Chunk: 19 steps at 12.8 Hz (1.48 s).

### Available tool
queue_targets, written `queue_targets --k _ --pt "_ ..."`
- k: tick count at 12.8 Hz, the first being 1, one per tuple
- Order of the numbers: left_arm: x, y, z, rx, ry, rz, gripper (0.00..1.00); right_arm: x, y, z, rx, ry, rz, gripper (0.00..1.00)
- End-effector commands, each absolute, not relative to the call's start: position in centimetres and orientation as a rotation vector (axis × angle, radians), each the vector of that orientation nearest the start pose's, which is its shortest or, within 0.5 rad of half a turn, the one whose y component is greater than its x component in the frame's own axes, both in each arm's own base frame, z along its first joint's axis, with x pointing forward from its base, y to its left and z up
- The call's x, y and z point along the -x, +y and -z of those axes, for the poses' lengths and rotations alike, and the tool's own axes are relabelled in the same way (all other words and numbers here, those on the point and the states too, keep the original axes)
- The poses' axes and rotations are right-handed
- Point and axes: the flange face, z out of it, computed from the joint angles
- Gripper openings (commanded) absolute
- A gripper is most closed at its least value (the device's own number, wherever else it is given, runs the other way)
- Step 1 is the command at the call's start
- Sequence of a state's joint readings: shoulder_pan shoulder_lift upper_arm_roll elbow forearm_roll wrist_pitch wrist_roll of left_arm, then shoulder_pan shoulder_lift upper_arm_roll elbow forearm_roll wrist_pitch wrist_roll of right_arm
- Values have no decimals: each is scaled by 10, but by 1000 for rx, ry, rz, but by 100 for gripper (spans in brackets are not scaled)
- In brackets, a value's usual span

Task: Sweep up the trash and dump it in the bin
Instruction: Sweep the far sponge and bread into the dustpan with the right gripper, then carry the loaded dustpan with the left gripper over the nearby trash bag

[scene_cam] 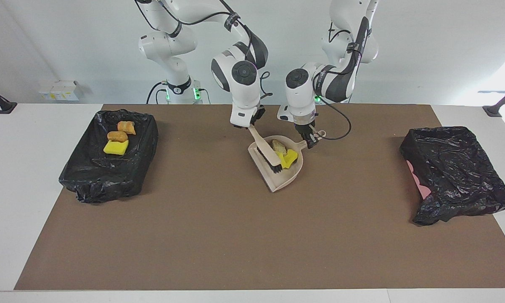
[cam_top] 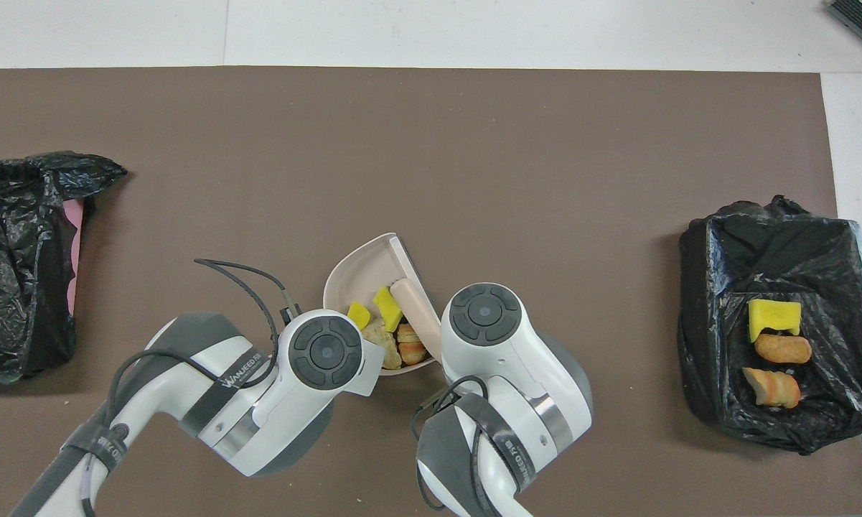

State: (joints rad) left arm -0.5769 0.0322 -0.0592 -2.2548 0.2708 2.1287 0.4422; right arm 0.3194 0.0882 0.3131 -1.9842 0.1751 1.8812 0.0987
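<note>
- A brown mat (scene_cam: 235,235) covers the white table (scene_cam: 21,176).
- A small white box (scene_cam: 59,90) sits off the mat, near its corner at the right arm's end, close to the robots.

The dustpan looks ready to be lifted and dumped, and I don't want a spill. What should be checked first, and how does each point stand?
1. Left gripper shut on dustpan handle: ok.
2. Right gripper shut on brush: ok.
3. All loose trash in the dustpan, none left on the mat: ok.
4. Brush out of the dustpan: not ok, its bristles rest inside.
5. Bin at the right arm's end open, three pieces inside: ok.
6. Trash clear of the dustpan's lip: ok.
</note>
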Motion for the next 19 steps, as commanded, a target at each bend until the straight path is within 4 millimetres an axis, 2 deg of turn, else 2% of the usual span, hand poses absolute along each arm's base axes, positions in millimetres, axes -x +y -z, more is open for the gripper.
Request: queue_targets --k 1,3,4,5,6,8,9,11,12,14,15,16,17,19 --pt "-426 -289 -334 2347 1734 -186 0 -431 326 -438 2932 -649 -338 0" --pt "-440 -282 -344 2315 1784 -177 0 -423 321 -448 2944 -658 -385 0" --pt "-450 -271 -348 2336 1769 -170 0 -418 317 -454 2955 -660 -400 0" --pt "-461 -265 -358 2334 1783 -154 0 -414 315 -453 2964 -647 -425 0" --pt "-470 -260 -369 2333 1808 -162 0 -409 315 -456 2993 -562 -420 0" --pt "-498 -239 -400 2372 1824 -165 0 -393 311 -448 3037 -424 -442 0" --pt "-508 -228 -412 2373 1836 -163 0 -383 315 -442 3033 -405 -454 0" --pt "-528 -199 -437 2414 1835 -145 0 -359 345 -432 3068 -224 -494 0" --pt "-538 -182 -451 2442 1820 -125 0 -348 354 -426 3082 -186 -483 0" --pt "-556 -140 -473 2412 1873 -136 0 -340 358 -422 3065 -139 -496 0" --pt "-561 -114 -479 2389 1912 -149 0 -328 377 -418 3029 -113 -508 0" --pt "-567 -84 -483 2367 1946 -151 0 -312 403 -408 3021 -101 -477 0" --pt "-573 -54 -488 2340 1980 -147 0 -303 419 -398 3021 -66 -462 0" --pt "-580 6 -495 2301 2024 -138 0 -286 440 -377 3027 -51 -477 0"
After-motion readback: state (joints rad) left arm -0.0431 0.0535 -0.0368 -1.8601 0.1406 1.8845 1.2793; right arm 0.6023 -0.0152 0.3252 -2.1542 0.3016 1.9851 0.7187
